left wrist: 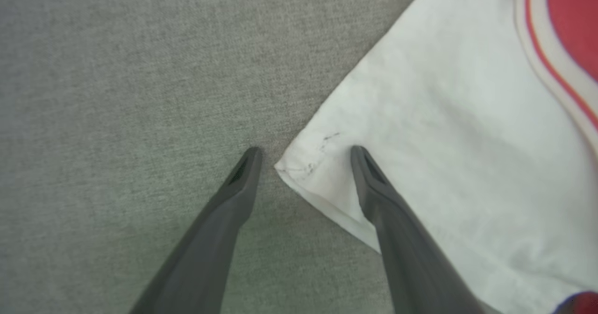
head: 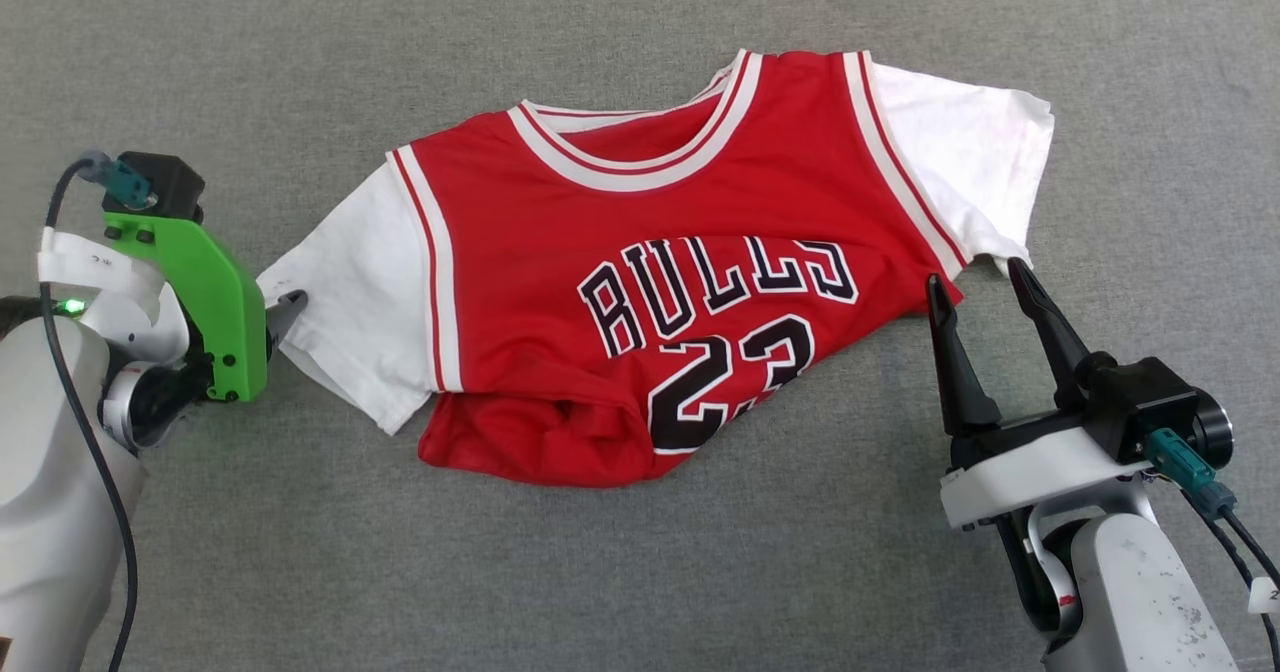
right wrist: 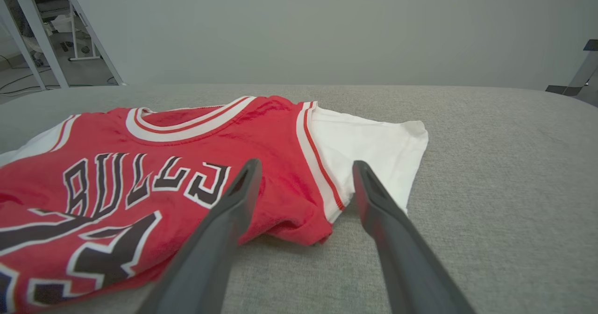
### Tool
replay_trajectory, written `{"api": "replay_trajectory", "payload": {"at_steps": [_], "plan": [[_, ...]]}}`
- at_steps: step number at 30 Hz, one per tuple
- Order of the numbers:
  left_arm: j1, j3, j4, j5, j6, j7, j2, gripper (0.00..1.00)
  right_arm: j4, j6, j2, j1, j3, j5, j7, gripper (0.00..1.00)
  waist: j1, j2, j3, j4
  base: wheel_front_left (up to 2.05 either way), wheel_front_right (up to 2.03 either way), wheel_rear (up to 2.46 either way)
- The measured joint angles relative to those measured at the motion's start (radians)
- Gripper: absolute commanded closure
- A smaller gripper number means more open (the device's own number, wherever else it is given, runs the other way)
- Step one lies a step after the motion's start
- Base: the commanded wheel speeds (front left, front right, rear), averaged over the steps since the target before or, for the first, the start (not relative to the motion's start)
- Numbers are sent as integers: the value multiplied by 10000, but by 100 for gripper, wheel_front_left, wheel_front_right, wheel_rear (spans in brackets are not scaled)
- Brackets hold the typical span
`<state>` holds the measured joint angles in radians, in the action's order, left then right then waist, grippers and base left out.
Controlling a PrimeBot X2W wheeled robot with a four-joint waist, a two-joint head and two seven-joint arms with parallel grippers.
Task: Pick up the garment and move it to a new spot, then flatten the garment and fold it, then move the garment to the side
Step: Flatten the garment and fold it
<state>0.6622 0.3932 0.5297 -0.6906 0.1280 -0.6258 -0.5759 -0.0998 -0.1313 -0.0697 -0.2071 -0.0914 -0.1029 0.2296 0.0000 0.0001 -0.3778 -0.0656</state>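
The garment [head: 660,282] lies rumpled on the grey cloth [head: 200,52]; the left gripper [left wrist: 304,149] straddles a sleeve corner [left wrist: 299,170], the right gripper [right wrist: 306,162] is poised at the opposite side, both wide open and empty, so this is judged the grasp step, with closing on fabric next.

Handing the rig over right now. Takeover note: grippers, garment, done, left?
Left gripper: open, fingers straddling the corner of the left white sleeve, not closed on it.
Right gripper: open, at the edge of the garment below its right sleeve, holding nothing.
Garment: face up on the grey surface, lower hem bunched.
Done: neither flat nor folded yet.
Left: flatten, fold, move aside.
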Motion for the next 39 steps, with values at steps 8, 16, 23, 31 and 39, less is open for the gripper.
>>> {"api": "replay_trajectory", "payload": {"at_steps": [8,16,23,31,39], "plan": [[-8,-96,-46,-1057,0,157,134,100,-61,0,-132,-8,127,35,-61,0,0,0,123,44,0,0,0],[-350,-581,-1511,-1622,-8,922,144,100,109,0,-1145,-404,573,-280,-1762,0,0,0,547,408,0,0,0],[-1242,-828,-3893,-1967,-539,416,-226,100,21,0,-2174,-1698,1078,-1891,-6031,0,0,0,491,841,0,0,0],[-1716,-934,-6096,-2084,-986,257,-399,100,-593,2,-2800,-4072,1755,-2240,-10376,0,1,0,-86,1263,0,0,0],[-1751,-865,-6807,-2071,-1089,178,-476,100,-1666,2,-3189,-5258,1845,-2080,-11954,0,0,0,-642,1741,0,0,0]]}}
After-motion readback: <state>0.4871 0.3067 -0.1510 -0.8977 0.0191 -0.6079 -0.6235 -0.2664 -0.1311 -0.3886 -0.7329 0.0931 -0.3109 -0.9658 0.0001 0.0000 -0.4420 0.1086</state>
